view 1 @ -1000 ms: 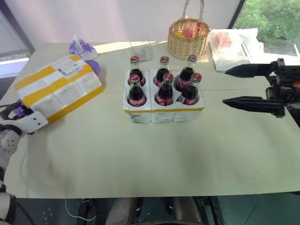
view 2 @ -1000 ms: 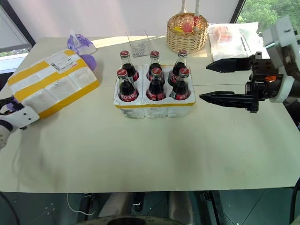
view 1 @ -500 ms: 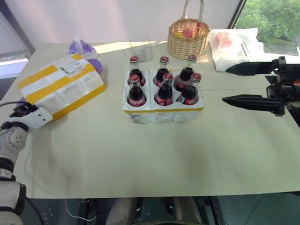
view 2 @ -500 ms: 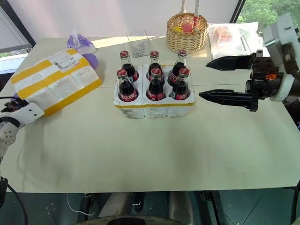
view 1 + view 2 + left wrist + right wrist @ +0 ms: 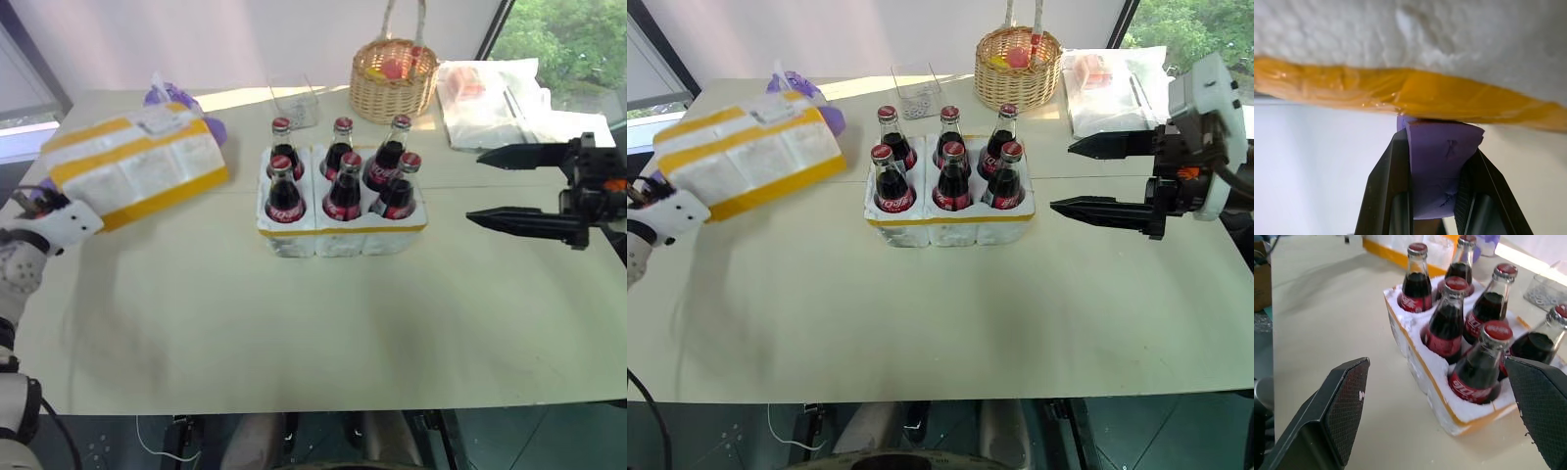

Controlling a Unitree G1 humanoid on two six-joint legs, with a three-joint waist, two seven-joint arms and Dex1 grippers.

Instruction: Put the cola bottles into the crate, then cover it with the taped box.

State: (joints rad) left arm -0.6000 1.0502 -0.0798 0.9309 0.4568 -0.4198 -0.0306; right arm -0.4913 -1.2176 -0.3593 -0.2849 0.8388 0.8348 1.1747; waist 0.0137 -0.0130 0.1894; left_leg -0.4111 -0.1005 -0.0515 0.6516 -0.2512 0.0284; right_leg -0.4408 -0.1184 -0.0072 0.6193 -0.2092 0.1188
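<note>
Left tool (image 5: 1432, 196) has two tapered black fingers, its wrist housing white; right tool (image 5: 1087, 176) carries long black pointed fingers, textured pads, an orange mark, white casing.

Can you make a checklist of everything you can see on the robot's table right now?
Surface: pale table, bare at the front.
Cola bottles: six, all standing in the crate.
Taped box: off the table, tilted, left of the crate.
Clutter: wicker basket, clear tub, plastic-wrapped package and a purple thing along the far edge.
Left gripper: shut on a purple tab under the taped box.
Right gripper: open, holding nothing, right of the crate.
Cables: a thin white one under the table's front edge.
Surroundings: window with green trees at far right.
</note>
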